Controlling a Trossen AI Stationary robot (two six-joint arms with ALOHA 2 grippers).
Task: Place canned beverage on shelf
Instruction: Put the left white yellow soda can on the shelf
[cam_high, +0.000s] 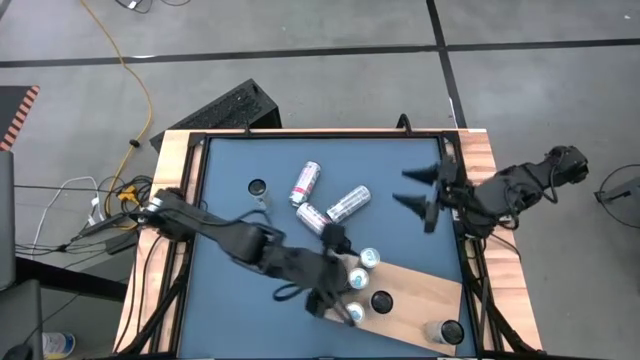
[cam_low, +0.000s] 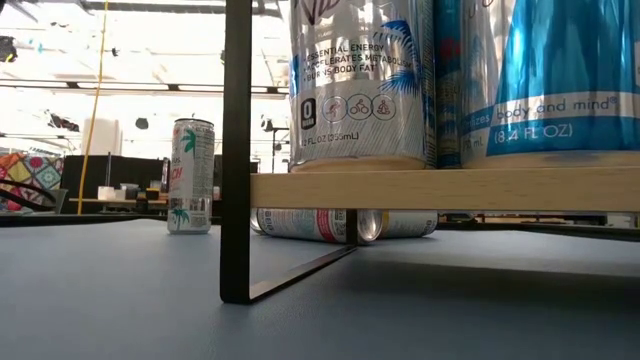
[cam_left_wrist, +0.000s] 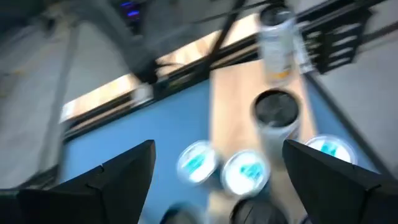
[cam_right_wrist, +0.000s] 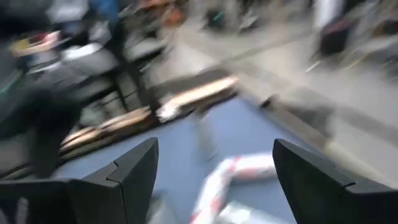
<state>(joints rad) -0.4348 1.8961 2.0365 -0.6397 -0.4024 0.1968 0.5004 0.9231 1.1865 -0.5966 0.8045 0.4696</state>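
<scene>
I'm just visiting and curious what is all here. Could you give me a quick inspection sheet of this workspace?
Surface: blue-grey tabletop with a wooden rim.
Job's things: shelf at the near right, carrying eight upright cans; three cans lying on the tabletop, one upright can standing apart.
Clutter: nothing seen.
End effectors: left end effector open over the shelf's left end, holding nothing; right end effector open above the tabletop's right side, empty.
Cables: yellow cable and a white cable bundle on the floor.
Surroundings: grey floor; black box beyond the table.
</scene>
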